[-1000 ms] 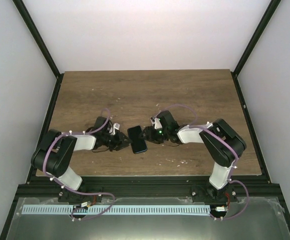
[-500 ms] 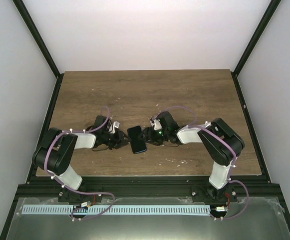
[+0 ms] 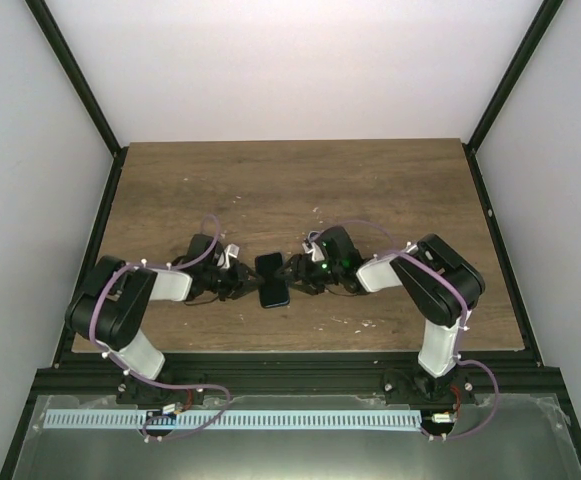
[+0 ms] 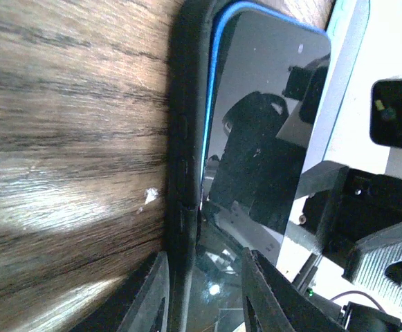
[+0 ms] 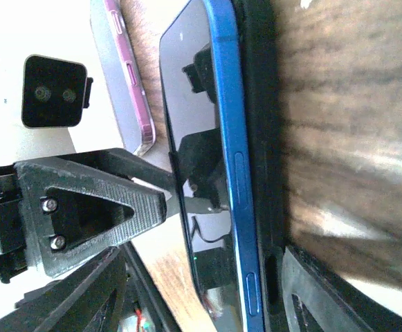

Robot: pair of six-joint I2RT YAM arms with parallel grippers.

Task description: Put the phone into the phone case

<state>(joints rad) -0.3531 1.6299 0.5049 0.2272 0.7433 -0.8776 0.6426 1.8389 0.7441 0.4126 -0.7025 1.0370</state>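
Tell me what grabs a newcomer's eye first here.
The blue-edged phone lies screen up in the black phone case, front middle of the wooden table. Both arms lie low, with the left gripper and right gripper flanking it from either side. In both wrist views its glossy screen mirrors dark robot parts.
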